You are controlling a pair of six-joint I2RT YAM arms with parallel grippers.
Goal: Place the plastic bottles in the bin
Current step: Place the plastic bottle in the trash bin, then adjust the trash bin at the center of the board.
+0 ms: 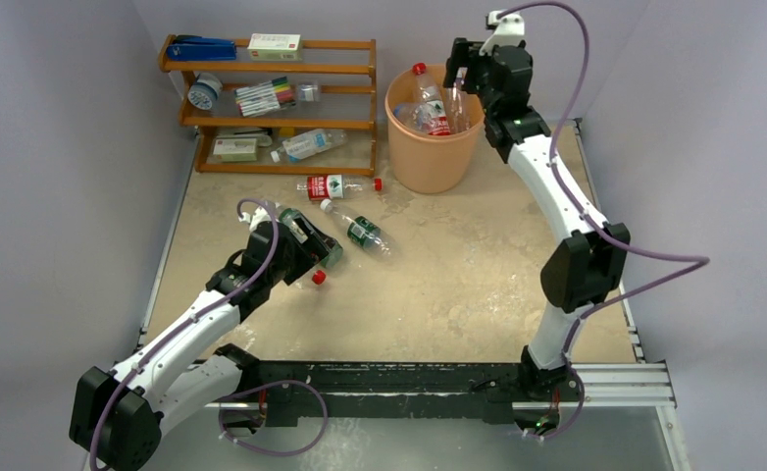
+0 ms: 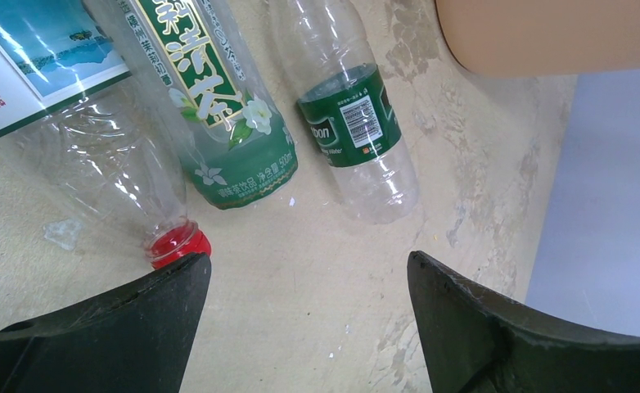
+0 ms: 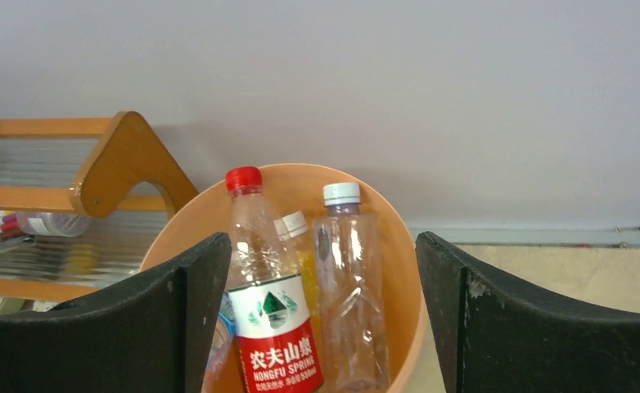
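Left pincer [image 2: 308,260]: wide open, empty.
Tea bottle [image 2: 218,106]: at eleven o'clock, lying eleven-to-five, left arm nearer.
Right pincer [image 3: 323,239]: open, empty, over bin [image 3: 386,246].

bin [image 1: 434,165]: round orange-peach bucket with a rolled rim, upright near the worktop's far edge, right of its middle.
in the bin: red-capped bottle [image 3: 272,319] with a red label, yellow bottle [image 3: 305,274] and clear white-capped bottle [image 3: 349,278], all standing necks up.
red-label bottle [image 1: 335,185]: on its side just in front of the shelf rack, red cap toward the right edge.
dark-green-label bottle [image 1: 362,232]: white cap, lying slanted near the worktop's middle.
green-tea bottle [image 2: 218,106]: clear, lying just left of it.
blue-label bottle [image 2: 112,164]: clear, dented, red cap toward the near edge.
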